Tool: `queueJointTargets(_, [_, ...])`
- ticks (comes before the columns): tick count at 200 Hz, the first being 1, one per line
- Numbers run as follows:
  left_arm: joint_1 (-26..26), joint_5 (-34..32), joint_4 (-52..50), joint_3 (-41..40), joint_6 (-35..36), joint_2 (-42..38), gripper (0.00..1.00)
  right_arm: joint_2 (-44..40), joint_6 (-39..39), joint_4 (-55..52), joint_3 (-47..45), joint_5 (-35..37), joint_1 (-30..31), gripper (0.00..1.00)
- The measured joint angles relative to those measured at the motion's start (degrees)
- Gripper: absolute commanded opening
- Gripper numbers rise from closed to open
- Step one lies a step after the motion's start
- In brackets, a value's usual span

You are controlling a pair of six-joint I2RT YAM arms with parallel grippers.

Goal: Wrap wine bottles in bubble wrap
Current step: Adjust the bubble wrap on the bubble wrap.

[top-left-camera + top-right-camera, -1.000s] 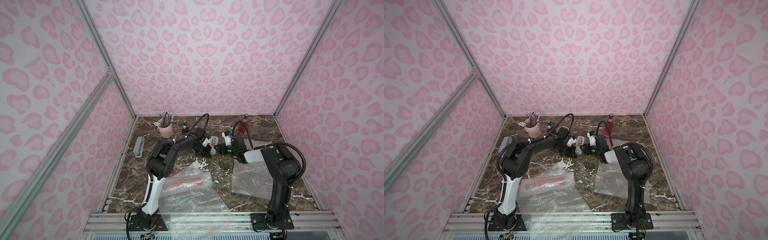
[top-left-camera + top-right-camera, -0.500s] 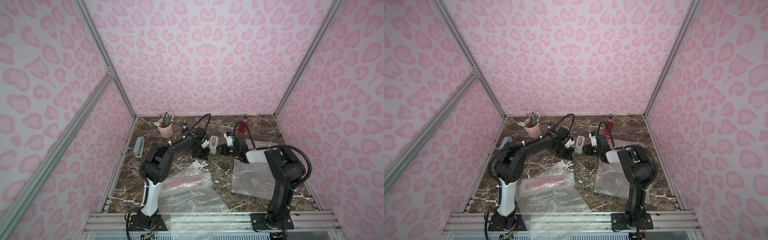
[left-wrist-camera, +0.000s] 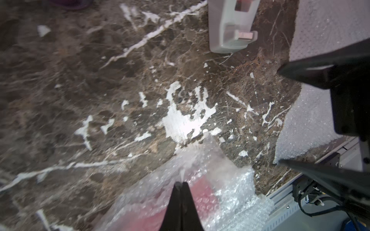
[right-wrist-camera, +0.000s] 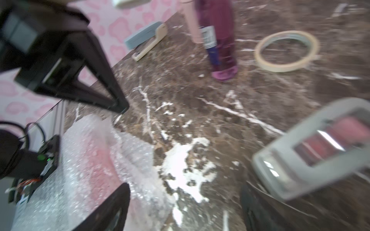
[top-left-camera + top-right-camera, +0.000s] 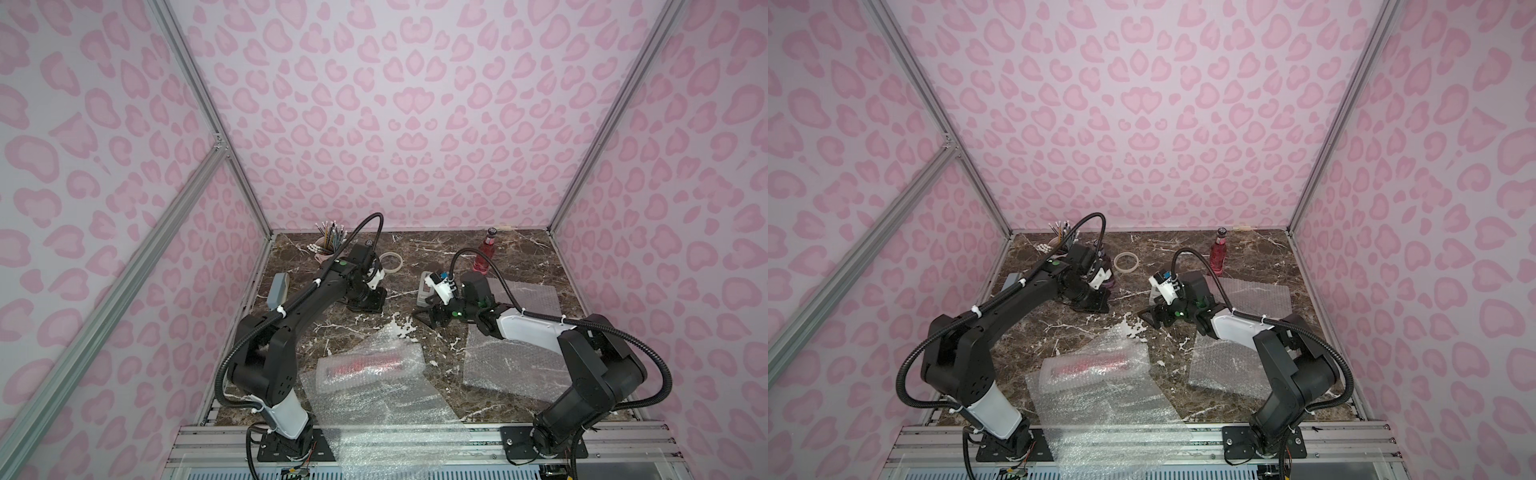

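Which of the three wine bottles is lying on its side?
The pink-red bottle rolled in bubble wrap, near the front, lies on its side. The other pink-red bottle and the dark purple bottle stand upright farther back.

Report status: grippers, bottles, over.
Grippers: left gripper shut, right gripper open, empty. One bottle lying in bubble wrap; red bottle, purple bottle bare. Grey dispenser near right gripper.

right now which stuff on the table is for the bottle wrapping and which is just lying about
For the job: pink-red bottle, purple bottle, bottle rolled in wrap, flat bubble wrap sheets, grey tape dispenser.
Lying about: pencil cup, tape ring, stapler.
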Motion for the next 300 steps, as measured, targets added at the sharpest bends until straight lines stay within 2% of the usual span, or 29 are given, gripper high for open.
queueJointTargets(40, [5.0,0.0,-4.1,-2.7,1.7,-8.3,0.04,7.8,-5.8,-5.8,7.6,-5.4,8.9,0.88])
queueJointTargets(73, [8.5,0.2,-6.4,-5.2,2.5,-13.1,0.04,14.6,-9.5,-11.2,14.6,-8.8,12.8,0.88])
queueJointTargets(132, [11.7,1.0,-7.9,-8.7,4.0,-15.5,0.04,25.4,-15.6,-23.0,25.5,-15.5,14.5,0.88])
queueJointTargets(202, [12.2,2.3,-7.9,-9.4,5.4,-15.1,0.04,30.3,-19.9,-31.2,29.2,-24.7,15.0,0.88])
queueJointTargets(246, [12.2,2.9,-7.8,-10.2,5.9,-14.8,0.04,30.4,-21.9,-33.4,29.7,-25.8,15.1,0.77])
queueJointTargets(300, [12.3,3.1,-7.8,-10.3,6.1,-13.6,0.04,28.3,-24.5,-34.7,29.4,-23.6,16.3,0.65])
